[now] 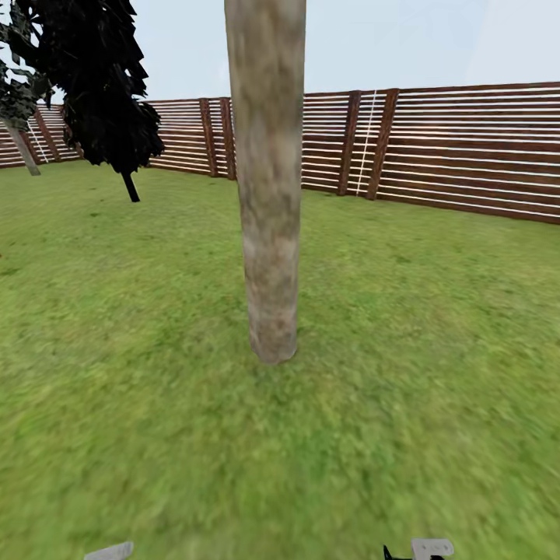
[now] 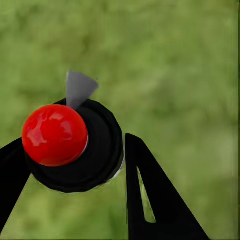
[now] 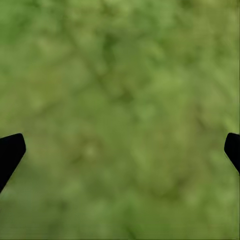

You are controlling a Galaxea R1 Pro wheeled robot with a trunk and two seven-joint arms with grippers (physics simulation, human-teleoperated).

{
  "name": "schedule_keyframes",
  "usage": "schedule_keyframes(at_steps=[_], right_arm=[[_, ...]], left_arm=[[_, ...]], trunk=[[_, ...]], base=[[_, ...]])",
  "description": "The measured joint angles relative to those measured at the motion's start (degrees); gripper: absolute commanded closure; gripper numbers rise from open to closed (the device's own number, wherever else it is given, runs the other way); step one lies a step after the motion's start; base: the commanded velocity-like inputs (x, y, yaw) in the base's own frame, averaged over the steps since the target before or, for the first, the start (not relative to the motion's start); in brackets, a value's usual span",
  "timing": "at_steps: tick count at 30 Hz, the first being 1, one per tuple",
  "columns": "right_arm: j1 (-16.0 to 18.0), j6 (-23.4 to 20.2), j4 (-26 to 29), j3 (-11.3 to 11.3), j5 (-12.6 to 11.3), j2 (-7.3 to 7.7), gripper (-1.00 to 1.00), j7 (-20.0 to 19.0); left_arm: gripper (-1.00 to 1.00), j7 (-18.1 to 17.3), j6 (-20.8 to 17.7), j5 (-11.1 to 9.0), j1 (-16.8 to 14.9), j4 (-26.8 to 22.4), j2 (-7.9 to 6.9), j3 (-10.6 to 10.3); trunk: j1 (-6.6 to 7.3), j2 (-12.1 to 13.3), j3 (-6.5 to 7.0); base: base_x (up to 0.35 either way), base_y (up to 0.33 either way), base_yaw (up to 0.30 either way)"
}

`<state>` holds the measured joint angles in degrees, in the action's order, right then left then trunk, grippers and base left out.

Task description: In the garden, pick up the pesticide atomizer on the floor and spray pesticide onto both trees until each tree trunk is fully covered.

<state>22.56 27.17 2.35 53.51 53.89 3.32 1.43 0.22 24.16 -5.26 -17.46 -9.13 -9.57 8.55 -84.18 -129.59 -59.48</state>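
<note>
The thick, mottled beige-grey bare tree trunk (image 1: 268,194) stands upright on the green lawn (image 1: 435,327) directly ahead, in front of the brown horizontal-slat wooden fence (image 1: 467,148), with a thin-trunked dark-leaved tree (image 1: 105,85) well apart to its left. The left tool (image 2: 75,165) is closed on the black round-bodied pesticide atomizer with a red ball top and grey nozzle (image 2: 75,145), held above the grass. The right tool (image 3: 120,150) hangs spread wide over the grass, holding nothing.

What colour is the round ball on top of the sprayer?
Glossy red ball, above the sprayer's black round body. Clearest in the left wrist view.
</note>
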Motion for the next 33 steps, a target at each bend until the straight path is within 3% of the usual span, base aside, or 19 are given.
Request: schedule_keyframes(at_steps=[20,24,26,29,30,31,32,33], right_arm=[[0.0,0.0,0.1,0.2,-0.1,-0.09,-1.00,-0.1],[0.0,0.0,4.5,-0.8,0.0,-0.81,-1.00,-0.8],[0.4,-0.1,6.7,-4.5,1.1,-1.43,-1.00,-2.7],[3.4,-0.2,11.3,-14.3,2.4,-1.98,-1.00,-11.8],[4.8,-0.3,12.8,-17.2,2.4,-2.03,-1.00,-16.7],[5.8,-0.4,13.9,-19.0,2.4,-2.04,-1.00,-20.4],[7.1,-0.5,15.6,-21.2,2.3,-2.05,-1.00,-25.9],[7.8,-0.6,16.8,-22.4,2.3,-2.05,-1.00,-29.1]], left_arm=[[1.00,-0.1,-0.1,-0.1,0.0,-0.5,-0.67,0.0],[1.00,-0.8,-0.4,1.2,-0.7,-1.2,-0.56,-0.8],[1.00,-1.2,-0.7,4.4,-0.9,-1.7,-0.54,-1.8],[1.00,-4.3,-2.7,16.9,-2.6,-4.6,-1.16,-3.6],[1.00,-8.2,-4.4,20.9,-4.0,-5.8,-1.43,-3.8],[1.00,-11.7,-5.8,23.5,-5.2,-6.7,-1.58,-3.8],[1.00,-17.7,-8.1,27.2,-7.0,-8.0,-1.80,-3.9],[1.00,-21.4,-9.5,29.3,-8.2,-8.8,-1.90,-3.7]], trunk=[[-0.01,0.0,0.29],[-0.03,0.0,0.29],[-0.04,0.0,0.29],[-0.03,0.0,0.31],[-0.03,0.0,0.31],[-0.03,0.0,0.31],[-0.03,0.0,0.31],[-0.04,0.0,0.31]], base=[[0.303,-0.089,0.000],[0.053,-0.012,0.000],[0.012,-0.003,0.000],[0.002,-0.001,0.000],[0.000,0.000,0.000],[0.000,0.000,0.000],[0.000,0.000,0.000],[0.000,0.000,0.000]])
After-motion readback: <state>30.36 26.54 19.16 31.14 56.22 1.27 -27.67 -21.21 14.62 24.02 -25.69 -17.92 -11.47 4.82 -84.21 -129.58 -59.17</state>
